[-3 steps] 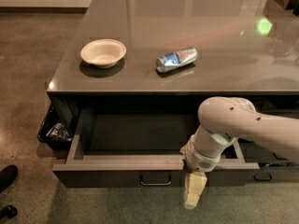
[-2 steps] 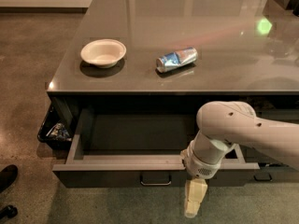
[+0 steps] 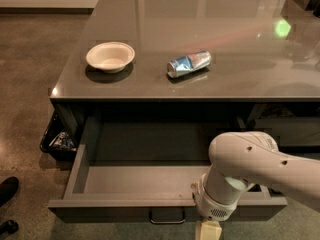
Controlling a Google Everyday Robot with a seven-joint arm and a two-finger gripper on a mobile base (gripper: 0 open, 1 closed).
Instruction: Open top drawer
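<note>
The top drawer (image 3: pixel 125 181) is a wide dark grey metal drawer, pulled far out from under the counter, with its shallow grey interior showing and nothing visible in it. Its small loop handle (image 3: pixel 166 216) sits at the centre of the front. My gripper (image 3: pixel 209 231) is at the bottom edge of the view, just right of the handle and in front of the drawer front. Only its cream top shows, below the white wrist (image 3: pixel 217 204). The arm hides the drawer's right part.
The grey counter (image 3: pixel 150 24) carries a white bowl (image 3: pixel 110 56) and a crushed blue-silver can (image 3: pixel 189 64). A dark bin with wrappers (image 3: pixel 59 141) stands on the floor at the left of the drawer. A black shoe (image 3: pixel 7 190) shows at the lower left.
The arm and gripper have moved toward the camera. The drawer has been pulled further out.
</note>
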